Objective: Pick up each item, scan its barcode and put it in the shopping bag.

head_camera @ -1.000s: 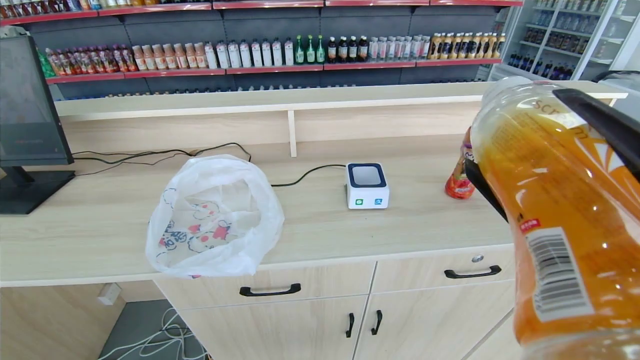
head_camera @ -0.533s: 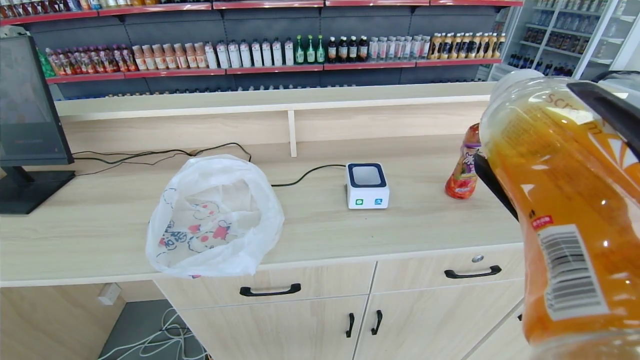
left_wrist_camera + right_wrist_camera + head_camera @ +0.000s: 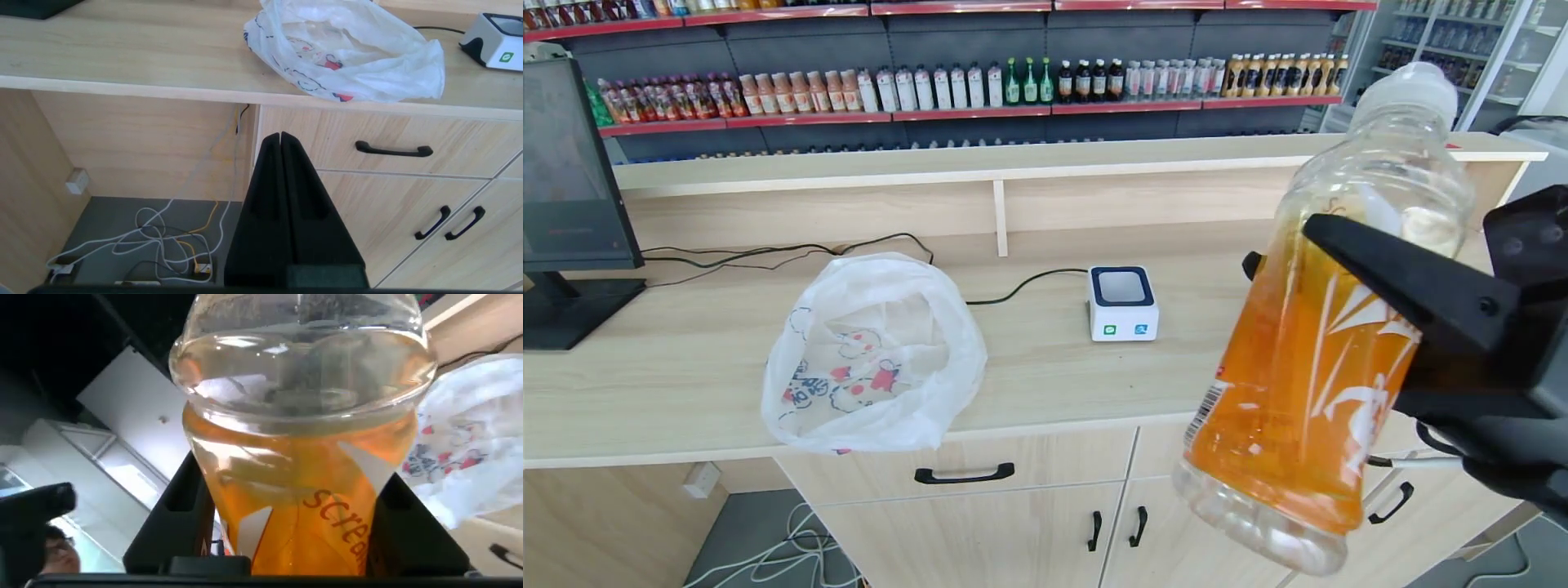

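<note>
Bottle: our orange drink bottle [image 3: 1307,367] hangs tilted at the frame's right.
Right gripper [image 3: 1278,245]: fingers clamped around its upper body.
Left gripper [image 3: 282,139]: fingers pressed together, empty.
Scanner [image 3: 1122,302]: centre frame; we risk a missed read if the barcode [image 3: 1207,412] faces away.

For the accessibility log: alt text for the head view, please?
The right gripper holds an orange drink bottle tilted, cap up, close to the camera at the right. On the counter beyond sit an open white shopping bag and, to its right, a white scanner; drink shelves line the back.
</note>
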### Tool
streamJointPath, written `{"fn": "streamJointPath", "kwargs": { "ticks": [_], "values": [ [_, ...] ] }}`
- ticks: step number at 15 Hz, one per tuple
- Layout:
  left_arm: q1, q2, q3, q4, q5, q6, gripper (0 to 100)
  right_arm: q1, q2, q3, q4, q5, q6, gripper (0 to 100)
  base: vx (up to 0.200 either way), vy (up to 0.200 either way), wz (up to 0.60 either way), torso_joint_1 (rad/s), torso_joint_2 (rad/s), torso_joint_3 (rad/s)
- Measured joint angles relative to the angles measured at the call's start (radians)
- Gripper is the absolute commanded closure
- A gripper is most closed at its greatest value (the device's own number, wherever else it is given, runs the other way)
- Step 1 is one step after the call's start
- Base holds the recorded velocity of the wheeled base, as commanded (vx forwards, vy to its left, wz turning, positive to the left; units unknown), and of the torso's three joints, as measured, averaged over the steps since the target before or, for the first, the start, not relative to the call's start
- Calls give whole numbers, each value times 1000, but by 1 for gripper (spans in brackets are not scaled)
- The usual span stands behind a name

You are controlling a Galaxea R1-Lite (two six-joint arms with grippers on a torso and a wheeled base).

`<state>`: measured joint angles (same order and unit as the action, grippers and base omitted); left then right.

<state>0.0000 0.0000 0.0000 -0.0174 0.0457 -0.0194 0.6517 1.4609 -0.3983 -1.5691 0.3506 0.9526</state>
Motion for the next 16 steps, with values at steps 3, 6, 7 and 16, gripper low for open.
{"fn": "streamJointPath", "kwargs": {
  "ticks": [3, 6, 7, 16],
  "values": [
    [0, 0, 0, 0, 0, 0, 100, -168, 133, -23, 1, -2, -252, 100, 0, 0, 0, 0, 0, 0],
    [0, 0, 0, 1, 0, 0, 100, -298, 279, -97, 2, -47, -460, 100, 0, 0, 0, 0, 0, 0],
    [0, 0, 0, 1, 0, 0, 100, -319, 321, -133, 0, -74, -512, 100, 0, 0, 0, 0, 0, 0],
    [0, 0, 0, 1, 0, 0, 100, -239, 396, -534, 388, -252, -652, 100, 0, 0, 0, 0, 0, 0]
  ]
}}
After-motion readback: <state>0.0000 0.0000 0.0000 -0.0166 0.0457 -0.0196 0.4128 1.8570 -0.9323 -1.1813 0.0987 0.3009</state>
